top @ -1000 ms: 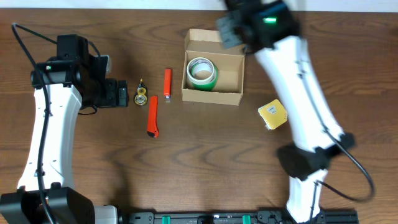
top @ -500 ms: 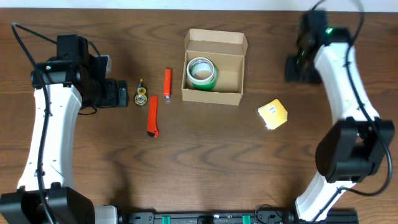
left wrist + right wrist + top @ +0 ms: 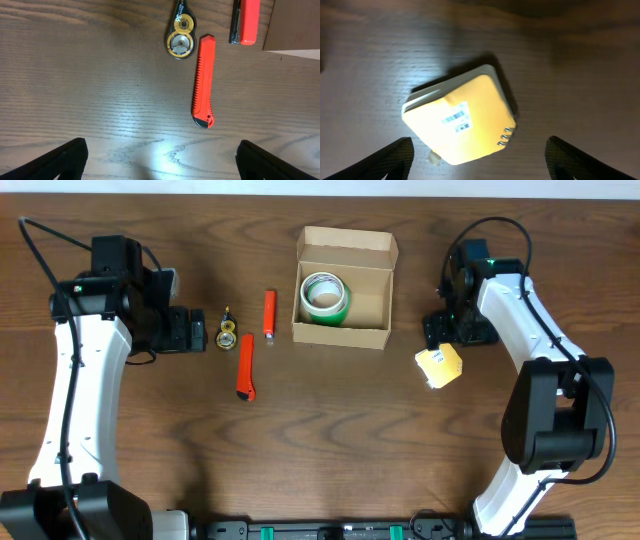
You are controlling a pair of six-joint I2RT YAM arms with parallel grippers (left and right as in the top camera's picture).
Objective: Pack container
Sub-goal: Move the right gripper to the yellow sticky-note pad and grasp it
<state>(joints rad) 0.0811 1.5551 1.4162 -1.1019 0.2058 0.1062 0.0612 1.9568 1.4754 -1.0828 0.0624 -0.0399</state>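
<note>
The container [image 3: 345,325] is an open brown cardboard box at the table's back middle, with a green tape roll [image 3: 325,297] lying inside. A yellow square tape measure [image 3: 441,365] lies to its right, also in the right wrist view [image 3: 462,120]. My right gripper [image 3: 440,340] hovers just above it, open [image 3: 480,162], its fingers [image 3: 395,159] wide of the tape measure on either side. My left gripper [image 3: 200,332] is open [image 3: 160,165] over bare wood, left of a red utility knife [image 3: 203,95].
Left of the container lie the utility knife [image 3: 245,367], a small red stapler [image 3: 269,313] and a gold-and-black tape dispenser [image 3: 227,332]. The left wrist view shows the dispenser [image 3: 181,40], the stapler [image 3: 245,20] and a container corner [image 3: 297,25].
My right arm swung from over the container out to the right and down over the yellow tape measure, its jaws opening wider. The left arm stayed still.
</note>
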